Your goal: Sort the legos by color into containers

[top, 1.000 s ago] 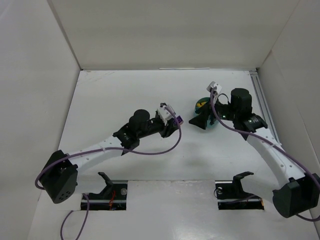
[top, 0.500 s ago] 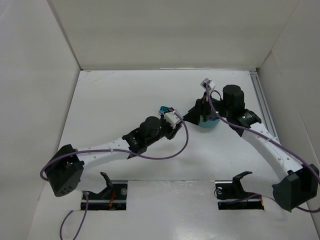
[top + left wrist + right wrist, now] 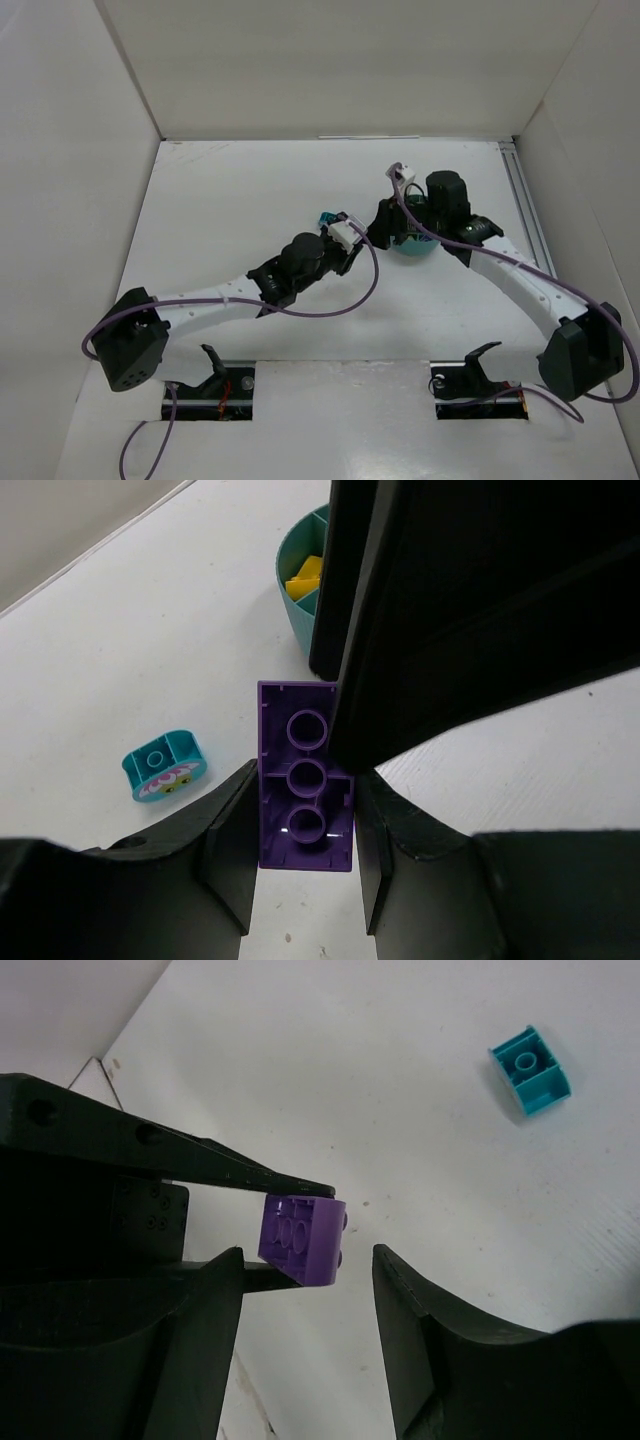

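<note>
My left gripper [image 3: 305,780] is shut on a purple brick [image 3: 305,790] and holds it above the table. The brick also shows in the right wrist view [image 3: 300,1240], lying between the open jaws of my right gripper [image 3: 308,1252], which do not touch it. In the top view the two grippers meet, left [image 3: 360,234] and right [image 3: 383,224], just left of the teal bowl [image 3: 418,247], and hide the brick. The bowl [image 3: 292,568] holds a yellow-orange brick [image 3: 305,578]. A teal brick [image 3: 323,217] lies on the table left of the grippers, also seen from both wrists [image 3: 163,765] [image 3: 530,1070].
White walls [image 3: 90,200] close the table on the left, back and right. A metal rail [image 3: 525,200] runs along the right edge. Two black stands [image 3: 215,365] [image 3: 480,360] sit at the near edge by the arm bases.
My left gripper held the purple brick in about the same place. My right gripper swung left off the bowl to meet it. The teal brick came into sight.
</note>
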### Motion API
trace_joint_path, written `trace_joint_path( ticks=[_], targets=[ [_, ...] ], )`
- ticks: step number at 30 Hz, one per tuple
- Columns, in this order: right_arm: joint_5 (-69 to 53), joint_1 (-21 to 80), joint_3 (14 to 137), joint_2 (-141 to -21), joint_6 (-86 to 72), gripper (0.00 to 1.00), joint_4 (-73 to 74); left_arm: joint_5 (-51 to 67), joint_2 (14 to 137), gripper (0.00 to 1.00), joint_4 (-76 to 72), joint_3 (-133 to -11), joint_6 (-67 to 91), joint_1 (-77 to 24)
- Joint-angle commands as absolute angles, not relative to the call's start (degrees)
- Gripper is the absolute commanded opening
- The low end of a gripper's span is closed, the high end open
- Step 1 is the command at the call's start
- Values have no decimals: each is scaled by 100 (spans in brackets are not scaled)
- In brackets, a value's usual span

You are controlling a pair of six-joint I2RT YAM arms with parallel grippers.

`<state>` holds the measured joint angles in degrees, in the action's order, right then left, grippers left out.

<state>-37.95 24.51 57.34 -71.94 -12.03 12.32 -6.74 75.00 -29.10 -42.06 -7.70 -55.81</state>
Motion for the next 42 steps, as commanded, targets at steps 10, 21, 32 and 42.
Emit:
trace_joint_path(
  ticks=[10,21,32,42],
  targets=[
    [-3779,2733,6003,-7436,-1230,27,616,-878,7471,0,-3427,-4422,-817,-5634],
    [-3235,2672,5845,-6917,-1090,0,545,-940,7164,57,-3428,-4193,-580,-5634],
    [-1673,1600,5783,-5952,-37,0,1913,-994,6373,100,-2603,-3867,710,-5214],
    [1177,1468,5651,-5466,308,1,2935,1757,7645,100,-1661,-4736,2303,-2928]
  ],
)
